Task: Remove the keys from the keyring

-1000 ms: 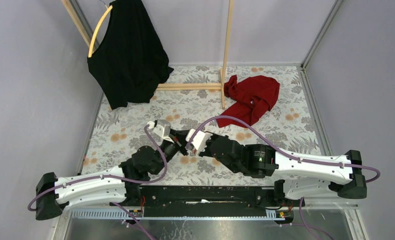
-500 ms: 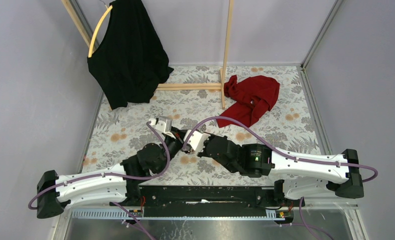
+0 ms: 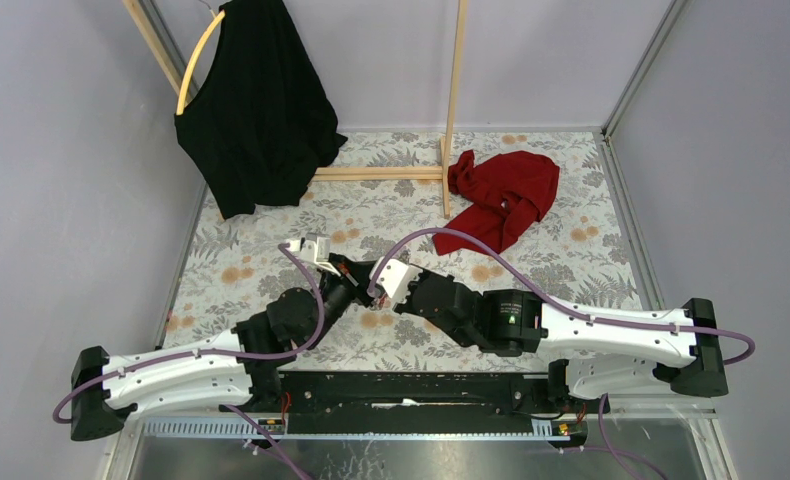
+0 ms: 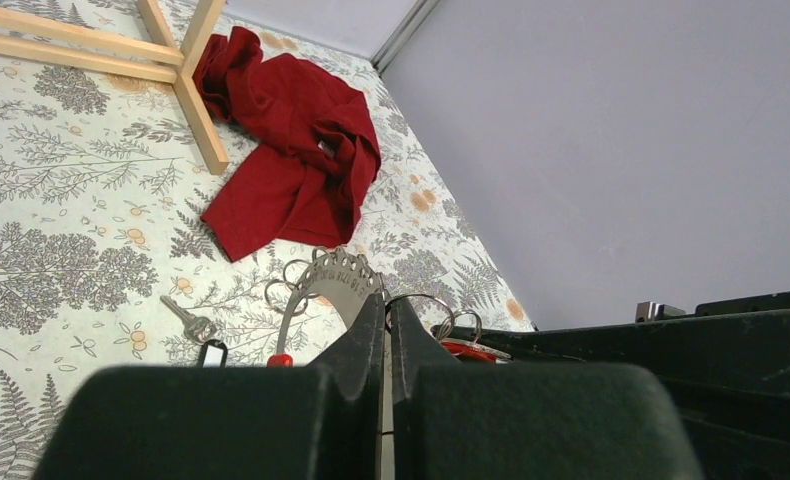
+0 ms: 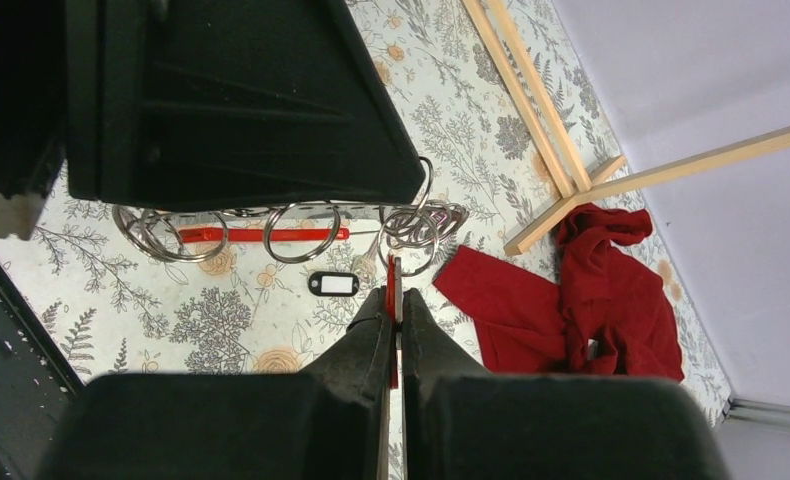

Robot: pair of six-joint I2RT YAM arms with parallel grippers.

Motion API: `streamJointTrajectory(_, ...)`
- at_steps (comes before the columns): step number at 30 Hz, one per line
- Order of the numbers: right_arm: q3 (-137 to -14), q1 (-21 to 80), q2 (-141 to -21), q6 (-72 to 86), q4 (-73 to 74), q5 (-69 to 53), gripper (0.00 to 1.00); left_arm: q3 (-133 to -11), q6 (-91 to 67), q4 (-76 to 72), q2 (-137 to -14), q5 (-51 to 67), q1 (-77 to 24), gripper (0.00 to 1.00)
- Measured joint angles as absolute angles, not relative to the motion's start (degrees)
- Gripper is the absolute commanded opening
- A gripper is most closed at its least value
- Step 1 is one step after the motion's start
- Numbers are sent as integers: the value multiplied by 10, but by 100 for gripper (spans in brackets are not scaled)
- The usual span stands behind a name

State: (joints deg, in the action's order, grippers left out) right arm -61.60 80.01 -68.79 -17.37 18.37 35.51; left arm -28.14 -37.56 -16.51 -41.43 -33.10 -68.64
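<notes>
My left gripper (image 3: 349, 272) (image 4: 386, 312) is shut on the keyring (image 4: 333, 276), a thin grey curved strap with a red end (image 4: 279, 359) and several small wire rings. My right gripper (image 3: 376, 293) (image 5: 393, 300) meets it tip to tip above the floral table. It is shut on a thin red-headed key (image 5: 392, 280), which also shows in the left wrist view (image 4: 471, 349). The keyring's red section (image 5: 261, 235) and rings hang under the left gripper. A silver key (image 4: 183, 317) with a black oblong tag (image 4: 211, 352) (image 5: 333, 284) lies on the table.
A red cloth (image 3: 503, 195) (image 4: 291, 170) (image 5: 611, 290) lies at the back right. A wooden rack (image 3: 454, 110) stands at the back, with a black garment (image 3: 256, 110) on a yellow hanger hoop (image 3: 196, 60). Grey walls close in both sides.
The left gripper has stayed about in place with the keyring. The right gripper has also stayed about in place, still shut on the red key.
</notes>
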Motion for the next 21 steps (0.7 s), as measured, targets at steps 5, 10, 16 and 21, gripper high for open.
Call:
streamJointTrajectory(5, -607, 800, -686, -167, 177, 356, 0, -281, -384, -154, -411, -332, -687, 0)
streamJointTrajectory(10, -603, 800, -686, -164, 180, 354, 0, -282, -389, -147, -410, -336, -687, 0)
streamJointTrajectory(16, -604, 800, -685, -172, 192, 355, 0, -296, -387, -136, -440, -338, -687, 0)
streamJointTrajectory(21, -610, 800, -686, -184, 202, 357, 0, -300, -395, -138, -447, -338, -687, 0)
